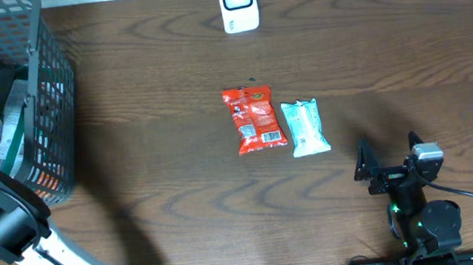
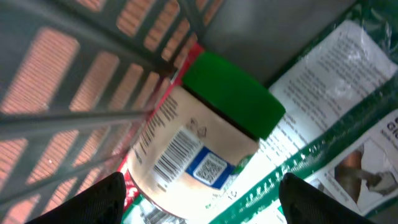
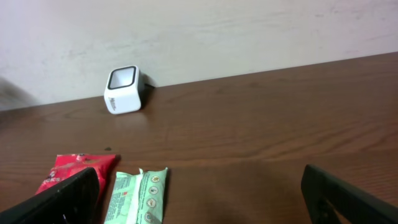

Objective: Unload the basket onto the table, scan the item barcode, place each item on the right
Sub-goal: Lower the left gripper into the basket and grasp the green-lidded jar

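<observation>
In the basket [image 1: 53,110] at far left, the left claw [image 2: 205,199] hangs with its jaws apart over a green-lidded jar [image 2: 205,124], which lies barcode up on printed packets [image 2: 348,112]. In the middle of the desk [image 1: 161,178] a red packet [image 1: 253,119] and a pale green packet [image 1: 306,127] lie side by side. The scanner [image 1: 238,2] stands at the far edge. At near right, the right claw [image 1: 389,155] gapes wide, holding nothing.

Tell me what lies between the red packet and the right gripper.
The pale green packet lies there, beside the red packet. After it there is only bare table up to the right gripper. The overhead view shows this.
</observation>
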